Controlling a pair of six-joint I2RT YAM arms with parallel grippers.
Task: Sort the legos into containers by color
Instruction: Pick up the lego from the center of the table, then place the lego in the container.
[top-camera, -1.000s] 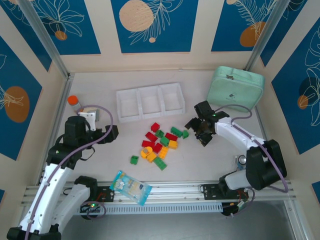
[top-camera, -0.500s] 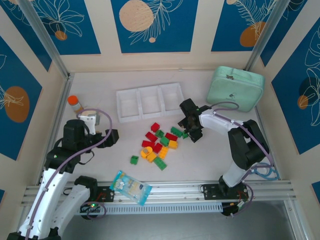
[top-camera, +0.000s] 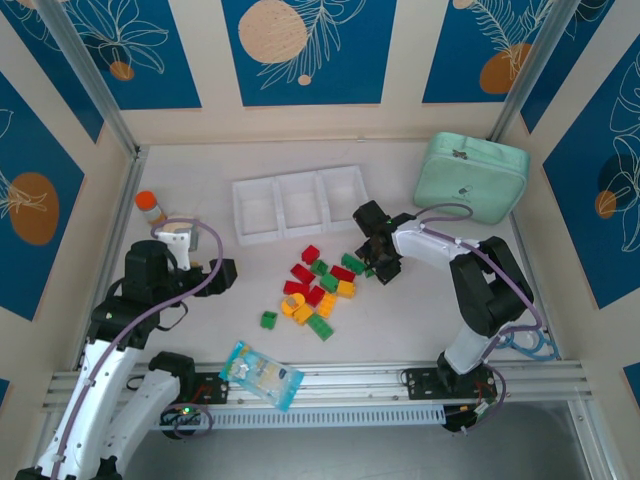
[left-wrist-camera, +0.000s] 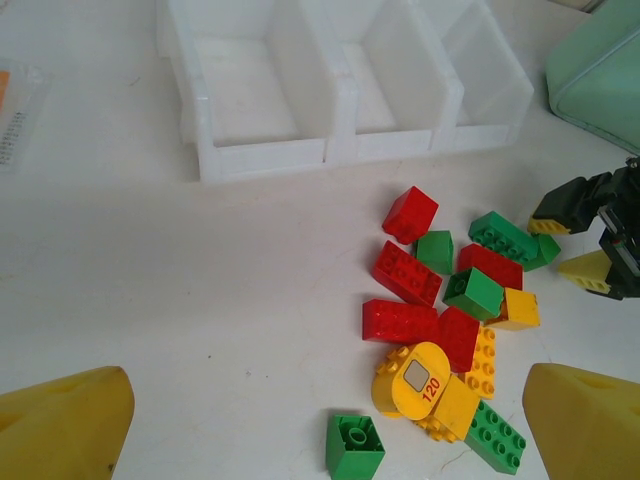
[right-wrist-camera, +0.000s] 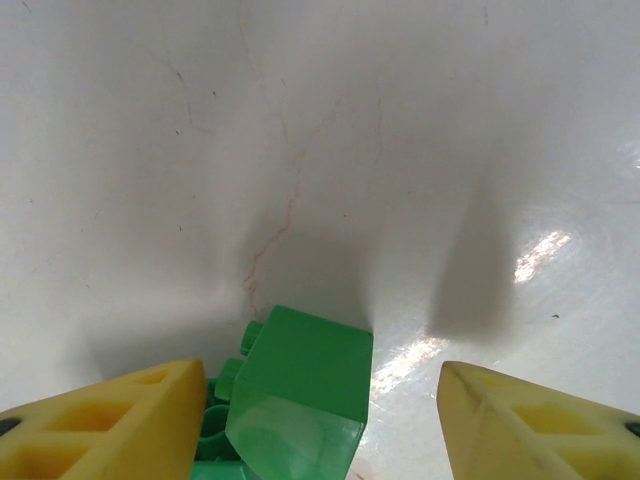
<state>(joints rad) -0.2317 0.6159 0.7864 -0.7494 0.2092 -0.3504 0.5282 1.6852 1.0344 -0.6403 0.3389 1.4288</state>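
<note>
Far left, by the wall: an orange-capped bottle (top-camera: 151, 207), upright.

My left claw (left-wrist-camera: 322, 430) hangs over the table (top-camera: 420, 320), well short of the bricks. Its fingers stand wide apart with nothing between them.

The containers (top-camera: 300, 204), three white bins joined in a row, lie towards the back of the table, just behind the pile.

A blue-white snack packet (top-camera: 261, 374) lies at the near edge.

The legos (top-camera: 318, 290) are all on the table surface, red, orange-yellow and green together in one loose cluster at the centre. A lone green piece (top-camera: 268, 320) sits apart at its near left. A rounded yellow piece (left-wrist-camera: 418, 378) bears the mark 120.

My right claw (top-camera: 378, 262) is down at the right-hand edge of the cluster. Its fingers are apart, one on either side of a green brick (right-wrist-camera: 300, 385). One finger is close against the brick's side; I cannot tell whether it touches. The other stands clear of it, with bare table between. The brick rests on the table, not clamped.

Far right, back corner: a mint-green zippered case (top-camera: 471, 178), apart from my right arm.
</note>
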